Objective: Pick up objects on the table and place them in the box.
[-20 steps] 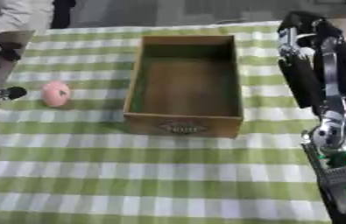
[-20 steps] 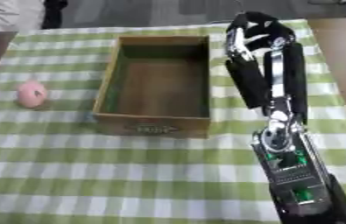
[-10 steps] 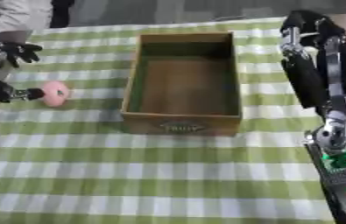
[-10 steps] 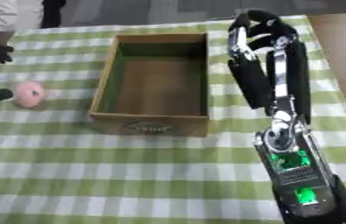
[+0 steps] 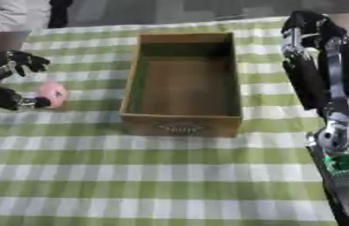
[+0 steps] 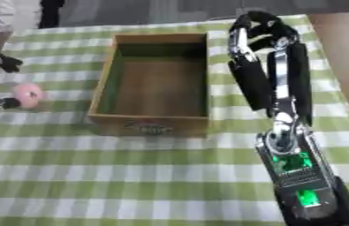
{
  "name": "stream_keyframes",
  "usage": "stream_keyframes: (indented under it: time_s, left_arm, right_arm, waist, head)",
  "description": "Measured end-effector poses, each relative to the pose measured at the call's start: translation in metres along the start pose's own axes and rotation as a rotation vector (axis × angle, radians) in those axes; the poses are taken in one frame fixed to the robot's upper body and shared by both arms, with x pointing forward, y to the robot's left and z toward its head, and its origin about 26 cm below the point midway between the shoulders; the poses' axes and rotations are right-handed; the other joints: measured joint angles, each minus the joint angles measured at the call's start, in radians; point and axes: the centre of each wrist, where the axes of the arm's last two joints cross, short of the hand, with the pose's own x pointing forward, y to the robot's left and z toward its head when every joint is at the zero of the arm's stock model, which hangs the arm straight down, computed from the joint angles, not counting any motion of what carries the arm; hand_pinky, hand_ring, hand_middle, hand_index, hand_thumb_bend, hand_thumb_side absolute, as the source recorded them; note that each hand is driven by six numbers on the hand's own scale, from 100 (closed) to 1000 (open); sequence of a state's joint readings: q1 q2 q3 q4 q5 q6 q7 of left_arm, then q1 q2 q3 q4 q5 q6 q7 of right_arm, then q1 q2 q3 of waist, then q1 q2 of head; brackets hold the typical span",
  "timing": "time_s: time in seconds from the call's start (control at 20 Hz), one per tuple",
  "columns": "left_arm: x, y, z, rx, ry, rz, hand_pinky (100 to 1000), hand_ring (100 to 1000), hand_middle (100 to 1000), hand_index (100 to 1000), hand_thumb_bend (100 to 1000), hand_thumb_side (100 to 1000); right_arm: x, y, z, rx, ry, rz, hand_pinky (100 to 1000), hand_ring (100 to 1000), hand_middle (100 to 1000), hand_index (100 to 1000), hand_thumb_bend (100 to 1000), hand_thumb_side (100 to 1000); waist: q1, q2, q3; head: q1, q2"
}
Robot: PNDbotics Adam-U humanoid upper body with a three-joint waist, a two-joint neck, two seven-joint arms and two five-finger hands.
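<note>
Small round pink object [image 5: 51,93] sits on desk [image 5: 169,176] with green-and-white checked cloth, near left edge, well left of box. Open-topped wooden box [image 5: 183,84] stands mid-desk, inside bare. Left hand [image 5: 9,84] black, spread wide around pink object: upper fingers [image 5: 28,60] above it, thumb just beside its lower left; contact unclear. Right hand [image 6: 253,27] raised past box's far right corner, fingers curled, holding nothing. Compared with a second ago: left hand has come in from left edge to flank pink object; object, box unmoved.
</note>
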State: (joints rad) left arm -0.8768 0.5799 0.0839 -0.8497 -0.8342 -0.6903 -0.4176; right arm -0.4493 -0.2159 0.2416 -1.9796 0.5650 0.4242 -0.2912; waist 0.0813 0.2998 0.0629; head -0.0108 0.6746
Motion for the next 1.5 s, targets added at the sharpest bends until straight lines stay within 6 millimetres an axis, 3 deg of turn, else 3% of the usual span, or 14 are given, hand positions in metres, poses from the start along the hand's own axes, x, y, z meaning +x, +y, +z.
stream_keyframes:
  time_s: [0.15,0.35,0.65,1.3,1.5]
  left_arm:
    - [0.001,0.003,-0.002,-0.034,0.021,-0.018,685,787,770,965,612,682]
    - [0.0,0.003,-0.003,-0.08,0.048,-0.055,691,792,781,977,502,597]
    - [-0.004,-0.003,-0.003,-0.126,0.068,-0.081,697,794,778,976,534,624]
    - [-0.01,-0.011,-0.004,-0.206,0.064,-0.188,660,739,635,870,549,574]
    - [-0.009,-0.011,-0.007,-0.228,0.049,-0.236,642,726,615,860,470,551]
  right_arm:
    - [0.0,0.0,0.0,0.001,0.0,0.0,850,618,625,830,100,946]
    - [0.0,0.0,0.0,0.002,0.0,-0.003,849,617,623,829,100,947]
    - [0.0,0.0,0.0,0.004,-0.003,-0.004,849,617,623,829,100,947]
    - [0.0,0.0,0.0,0.008,-0.002,-0.008,850,617,622,828,100,949]
    - [0.0,0.0,0.0,0.009,-0.001,-0.009,850,616,621,828,100,948]
  waist:
    - [0.003,0.002,-0.001]
    - [0.004,0.003,-0.002]
    - [0.007,0.003,-0.001]
    - [0.004,0.009,-0.005]
    - [0.004,0.013,-0.01]
  head:
    - [0.0,0.0]
    - [0.0,0.0]
    - [0.0,0.0]
    - [0.011,0.0]
    - [0.017,0.0]
